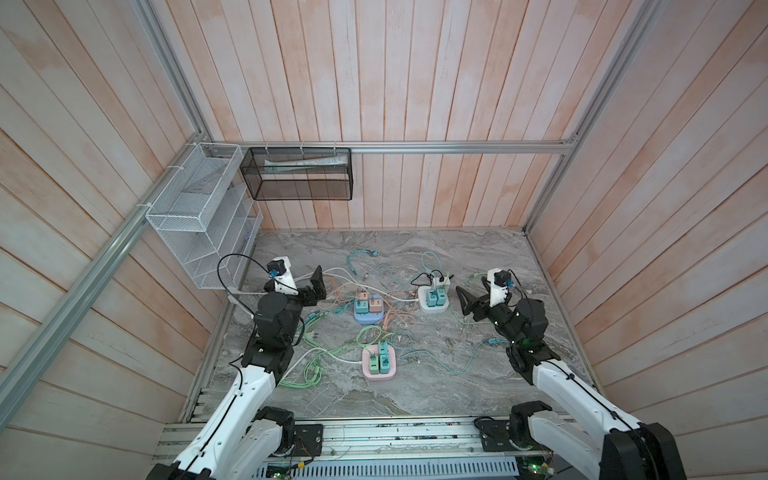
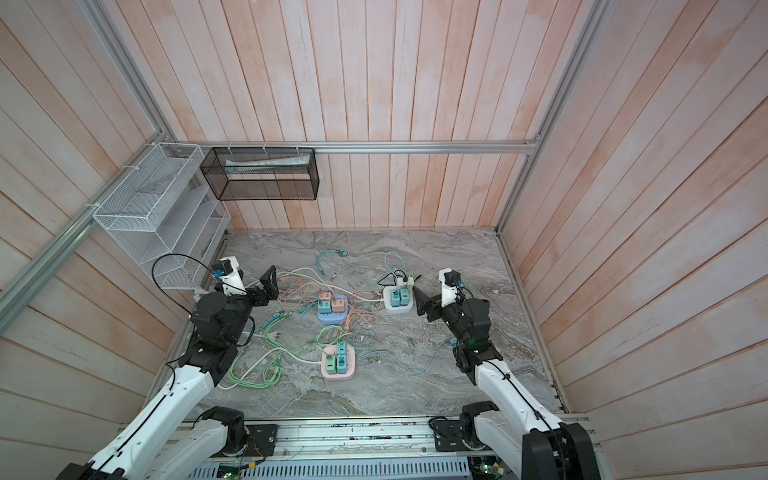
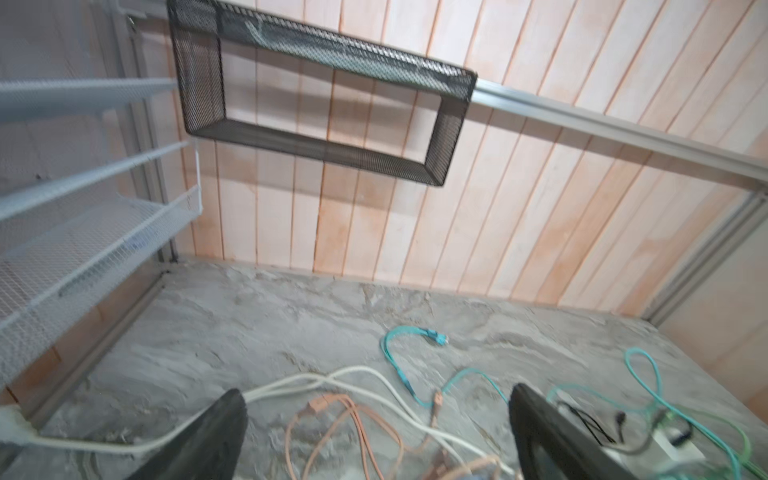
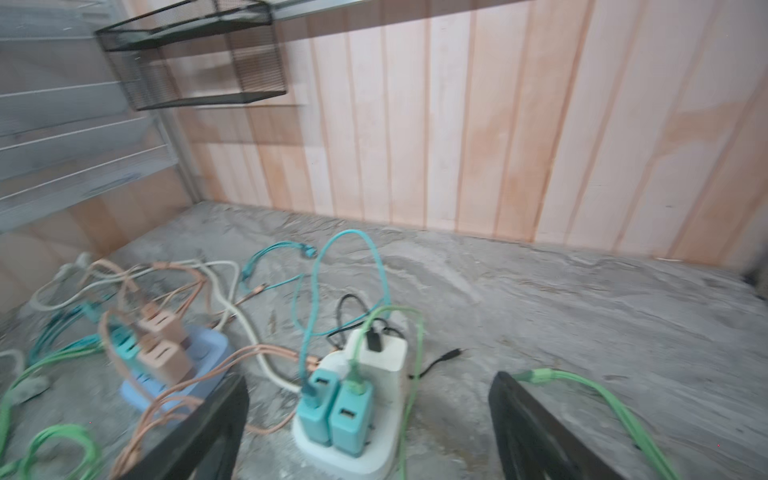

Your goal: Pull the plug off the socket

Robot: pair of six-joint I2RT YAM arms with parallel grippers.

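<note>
Soft even light; blurry wrist views, perhaps motion.

Both top views look steeply down from high above the white socket block (image 1: 432, 309). Both wrist views, low and near, share it.

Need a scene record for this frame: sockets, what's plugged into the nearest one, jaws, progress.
table: grey marble, loose cables tangled across it
sockets: white socket, blue socket, pink socket
white socket load: two teal plugs and a white plug, all seated
left gripper: jaws open, empty, over cables
right gripper: jaws open, empty, facing white socket, not touching
progress: no plug gripped
</note>
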